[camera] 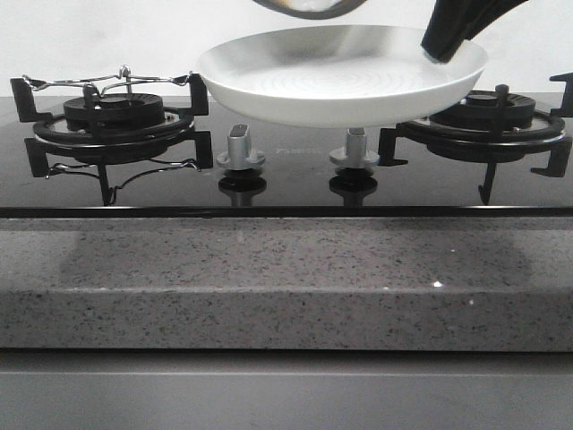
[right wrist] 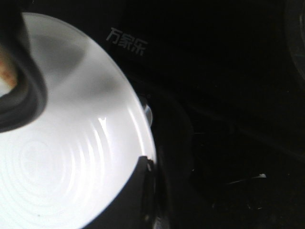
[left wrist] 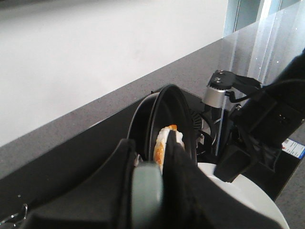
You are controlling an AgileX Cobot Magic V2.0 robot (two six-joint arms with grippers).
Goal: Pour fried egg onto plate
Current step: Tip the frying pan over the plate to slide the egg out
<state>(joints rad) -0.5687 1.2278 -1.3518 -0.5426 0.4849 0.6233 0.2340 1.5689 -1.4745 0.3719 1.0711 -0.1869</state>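
White plate (camera: 340,76) hung above the stove's knobs (camera: 242,148), our right gripper (camera: 448,40) pinching its rim. Our left gripper (left wrist: 157,167) was clamped on the tipped black pan (left wrist: 164,112), fried egg (left wrist: 164,140) still inside, just over the plate.

The right gripper (camera: 440,49) reaches down from above, and its dark fingers (right wrist: 138,191) pinch the rim of the plate (camera: 340,76), holding it up in the air. The left gripper (left wrist: 147,186) is closed on a pan (left wrist: 164,114) handle and holds the pan tipped on its side.
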